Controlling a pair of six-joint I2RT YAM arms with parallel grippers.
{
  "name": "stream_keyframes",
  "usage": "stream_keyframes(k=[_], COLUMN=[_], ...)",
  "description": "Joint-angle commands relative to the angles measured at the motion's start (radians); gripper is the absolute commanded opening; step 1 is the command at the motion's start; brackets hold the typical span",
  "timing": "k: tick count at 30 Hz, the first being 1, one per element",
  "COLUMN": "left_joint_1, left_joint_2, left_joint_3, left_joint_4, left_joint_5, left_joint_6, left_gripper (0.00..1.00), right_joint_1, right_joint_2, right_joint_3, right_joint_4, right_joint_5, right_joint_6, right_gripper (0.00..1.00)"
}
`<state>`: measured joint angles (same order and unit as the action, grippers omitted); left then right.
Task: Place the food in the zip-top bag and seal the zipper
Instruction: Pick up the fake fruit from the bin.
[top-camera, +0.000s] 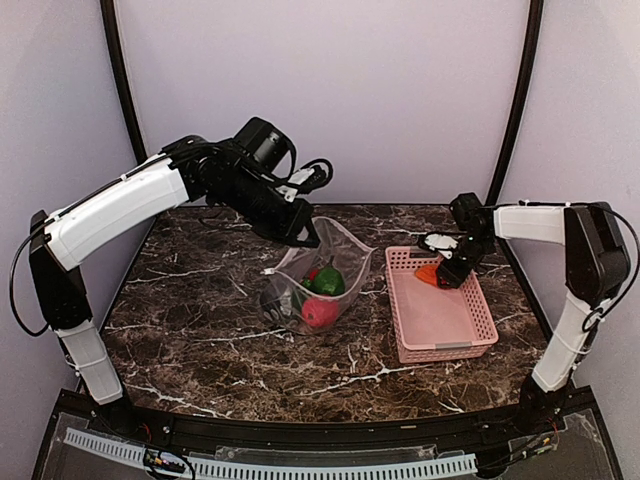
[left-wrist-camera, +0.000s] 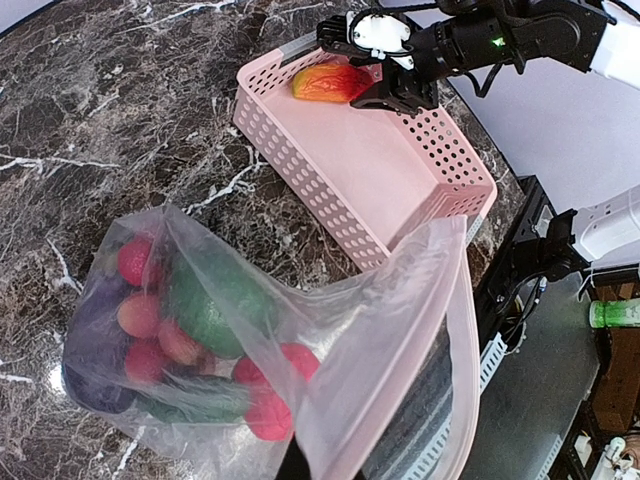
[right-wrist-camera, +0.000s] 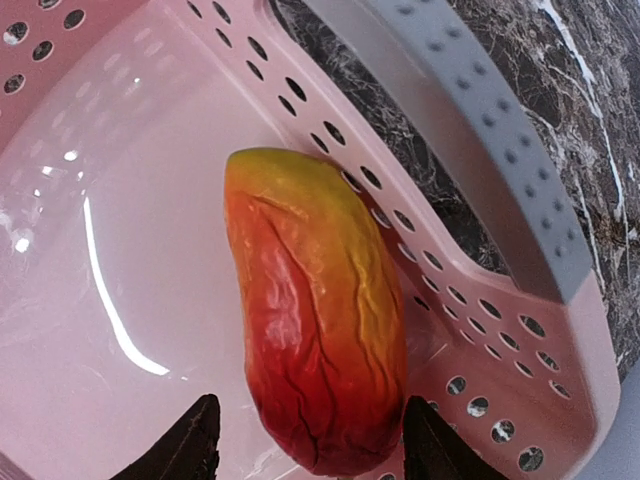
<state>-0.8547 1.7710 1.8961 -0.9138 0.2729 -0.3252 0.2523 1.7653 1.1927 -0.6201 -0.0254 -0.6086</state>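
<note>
One fruit (right-wrist-camera: 315, 320), orange-red, lies in the basket (top-camera: 440, 320) at its far end, straddled by the right gripper (right-wrist-camera: 310, 445), whose jaws are spread around it and not yet closed. The bag (left-wrist-camera: 400, 330), filled with the other food (left-wrist-camera: 200, 310), is held up open by the left gripper (top-camera: 304, 236), pinched shut on its rim. If the wrinkled, tapered fruit is squeezed off-centre it could be squirted out against the wall; if the thin rim slips, the mouth could collapse.
</note>
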Motion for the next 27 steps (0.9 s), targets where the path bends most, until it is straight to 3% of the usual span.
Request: stream_keyframes(k=[1, 7, 12, 20, 27], left_joint_1=[0.005, 0.006, 0.005, 0.005, 0.006], left_joint_2=[0.001, 0.005, 0.005, 0.005, 0.015], left_joint_3=[-0.016, -0.013, -0.018, -0.026, -0.021], left_joint_4=[0.001, -0.004, -0.007, -0.001, 0.007], left_joint_5=[0.016, 0.023, 0.023, 0.026, 0.029], left_joint_6=[0.006, 0.005, 0.005, 0.005, 0.006], left_gripper=[0.01, 0.01, 0.01, 0.01, 0.01], right_joint_1=[-0.007, -0.007, -0.007, -0.005, -0.001], right_joint_2=[0.037, 0.082, 0.068, -0.122, -0.361], right_joint_3=[0.024, 0.018, 0.034, 0.003, 0.012], right_joint_4=[0.041, 0.046, 0.012, -0.023, -0.090], right_joint_5=[0.018, 0.000, -0.014, -0.116, -0.379], right_joint_6=[0.000, 0.001, 0.013, 0.019, 0.008], right_gripper=[0.60, 0.52, 0.33, 0.32, 0.32])
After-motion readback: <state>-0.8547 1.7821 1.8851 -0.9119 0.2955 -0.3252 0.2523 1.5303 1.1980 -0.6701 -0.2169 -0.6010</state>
